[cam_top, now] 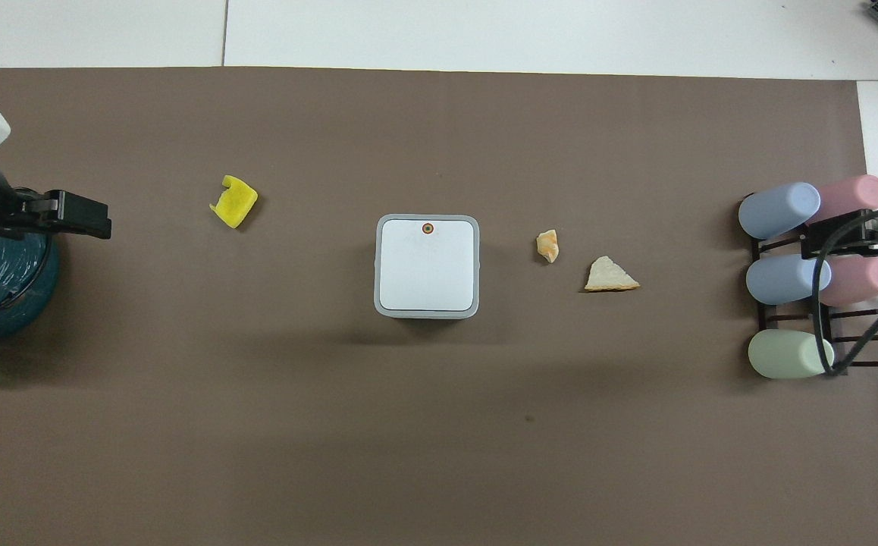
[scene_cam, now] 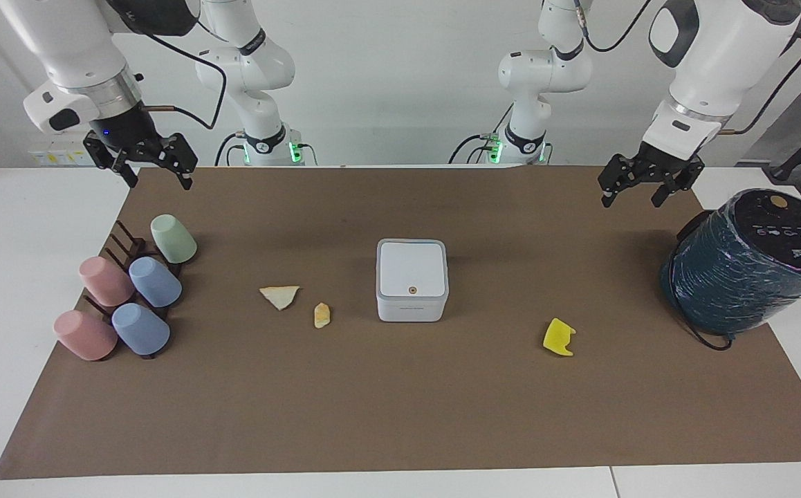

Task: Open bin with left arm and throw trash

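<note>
At mid-table (scene_cam: pixel 400 415) sits the lidded-shut bin (scene_cam: pixel 411 279), its orange dot at twelve o'clock seen from overhead, roughly three o'clock from the left claw (cam_top: pixel 67 216), spread and empty over the teal cylinder (scene_cam: pixel 746 266); right claw (scene_cam: pixel 155 162) waits, spread.

Bin (scene_cam: pixel 411 279) stands alone mid-table (scene_cam: pixel 400 415), bare mat on all sides; nearest scrap, yellow-orange lump (scene_cam: pixel 321 315), lies clear beside it.

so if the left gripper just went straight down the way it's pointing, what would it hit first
Probably bare brown mat. The left gripper points down beside the teal cylinder, at the left arm's end of the table. The cylinder is close, and depth is unclear, so it might graze that.
</note>
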Robot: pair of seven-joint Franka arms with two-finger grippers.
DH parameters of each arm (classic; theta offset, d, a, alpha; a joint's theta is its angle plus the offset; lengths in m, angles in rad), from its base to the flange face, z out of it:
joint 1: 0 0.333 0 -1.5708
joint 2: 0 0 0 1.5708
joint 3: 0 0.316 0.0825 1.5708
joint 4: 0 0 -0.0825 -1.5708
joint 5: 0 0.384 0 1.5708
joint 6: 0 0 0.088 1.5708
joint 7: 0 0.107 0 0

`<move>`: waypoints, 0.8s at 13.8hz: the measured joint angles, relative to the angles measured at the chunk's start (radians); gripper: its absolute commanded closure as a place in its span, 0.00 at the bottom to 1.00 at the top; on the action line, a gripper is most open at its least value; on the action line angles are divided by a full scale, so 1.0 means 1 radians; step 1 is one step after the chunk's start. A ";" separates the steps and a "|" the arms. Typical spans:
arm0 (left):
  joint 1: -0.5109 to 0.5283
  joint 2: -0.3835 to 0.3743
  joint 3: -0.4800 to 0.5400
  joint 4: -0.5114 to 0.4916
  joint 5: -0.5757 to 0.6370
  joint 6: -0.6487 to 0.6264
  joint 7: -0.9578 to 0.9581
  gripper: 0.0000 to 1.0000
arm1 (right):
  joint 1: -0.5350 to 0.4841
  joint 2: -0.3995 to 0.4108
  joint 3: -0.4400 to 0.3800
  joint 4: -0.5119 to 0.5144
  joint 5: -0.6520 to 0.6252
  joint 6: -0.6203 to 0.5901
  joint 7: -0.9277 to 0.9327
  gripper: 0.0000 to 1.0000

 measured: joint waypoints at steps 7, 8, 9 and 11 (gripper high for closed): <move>0.000 0.000 -0.001 0.000 0.000 0.000 0.000 0.00 | 0.000 -0.001 0.000 -0.005 0.000 -0.001 0.000 0.00; 0.000 0.000 0.000 0.000 0.000 0.000 0.000 0.00 | 0.000 -0.003 0.000 -0.010 0.000 -0.001 0.000 0.00; 0.000 0.000 0.001 0.000 0.000 0.000 0.000 0.00 | 0.000 -0.006 0.000 -0.016 0.000 -0.001 0.000 0.00; 0.000 0.000 0.000 0.000 0.000 0.000 0.000 0.00 | 0.000 -0.011 0.000 -0.024 0.000 -0.001 0.000 0.00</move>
